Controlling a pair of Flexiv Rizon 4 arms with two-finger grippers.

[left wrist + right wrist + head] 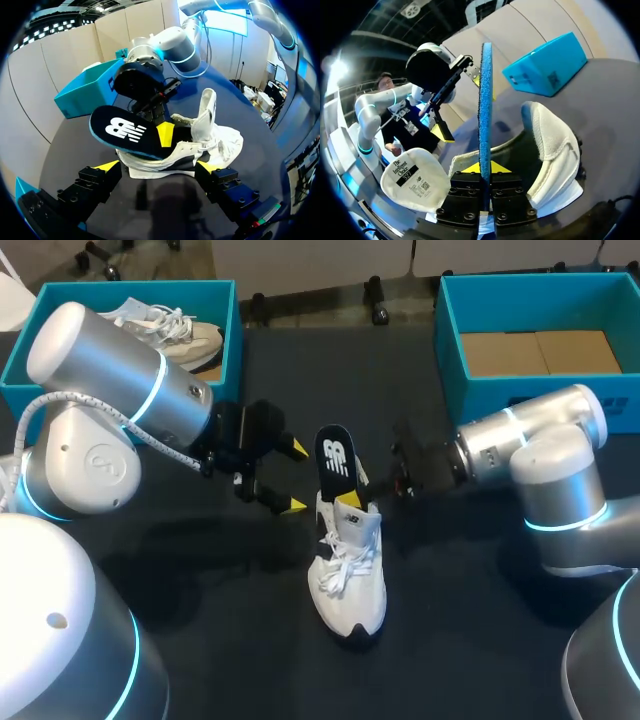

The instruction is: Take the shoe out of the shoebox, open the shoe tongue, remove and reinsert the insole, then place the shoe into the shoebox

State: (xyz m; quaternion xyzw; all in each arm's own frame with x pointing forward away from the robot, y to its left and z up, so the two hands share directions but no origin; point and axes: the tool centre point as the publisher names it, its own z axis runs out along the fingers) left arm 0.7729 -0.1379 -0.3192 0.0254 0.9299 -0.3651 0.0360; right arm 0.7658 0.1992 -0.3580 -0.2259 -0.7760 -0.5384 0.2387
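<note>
A white shoe (pixel 347 575) stands on the dark table at the middle, laces loose and tongue (pixel 415 181) folded forward. Its dark insole (pixel 336 460) with a white logo sticks up out of the heel opening. My right gripper (pixel 352 496) comes in from the right and is shut on the insole (pixel 484 110), which shows edge-on between its yellow tips (pixel 482 168). My left gripper (pixel 296 477) hangs open just left of the insole, touching nothing. In the left wrist view the shoe (pixel 210 142) and insole (pixel 125 131) lie just ahead of the left gripper (pixel 155 167).
A teal shoebox (pixel 234 325) at the back left holds another pale shoe (pixel 165 328). A second teal box (pixel 450 335) at the back right shows only a brown cardboard floor (pixel 540 352). Dark table surface lies in front of the shoe.
</note>
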